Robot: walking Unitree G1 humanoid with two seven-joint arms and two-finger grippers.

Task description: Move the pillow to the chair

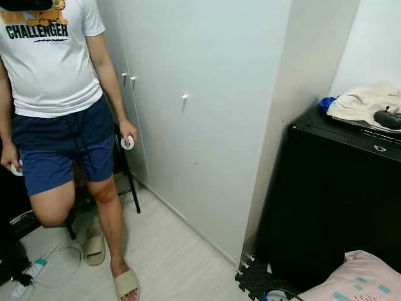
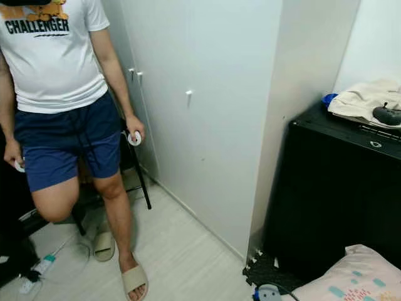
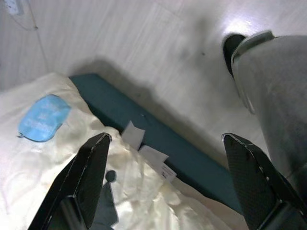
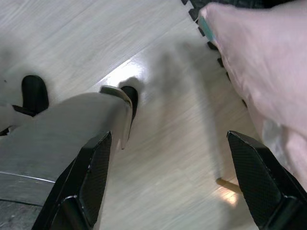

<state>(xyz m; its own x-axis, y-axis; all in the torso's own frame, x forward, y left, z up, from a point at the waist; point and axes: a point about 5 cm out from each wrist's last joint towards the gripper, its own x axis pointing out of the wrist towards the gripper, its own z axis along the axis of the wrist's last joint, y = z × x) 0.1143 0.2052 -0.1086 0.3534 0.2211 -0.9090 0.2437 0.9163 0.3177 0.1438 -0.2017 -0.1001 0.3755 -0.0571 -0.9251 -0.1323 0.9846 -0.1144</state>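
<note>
While a white wardrobe (image 1: 207, 113) spans the middle, a person (image 1: 59, 94) stands at the left and a black cabinet (image 1: 332, 194) at the right. Below the cabinet lies the pink pillow (image 1: 357, 281). Left gripper (image 3: 165, 179) and right gripper (image 4: 170, 179) hang spread wide, holding nothing.

Glossy wood-look floor (image 4: 158, 158), cloth pillow (image 4: 259, 52)

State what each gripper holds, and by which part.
Nothing. The left gripper and the right gripper both hang open, with the pillow ungrasped.
</note>
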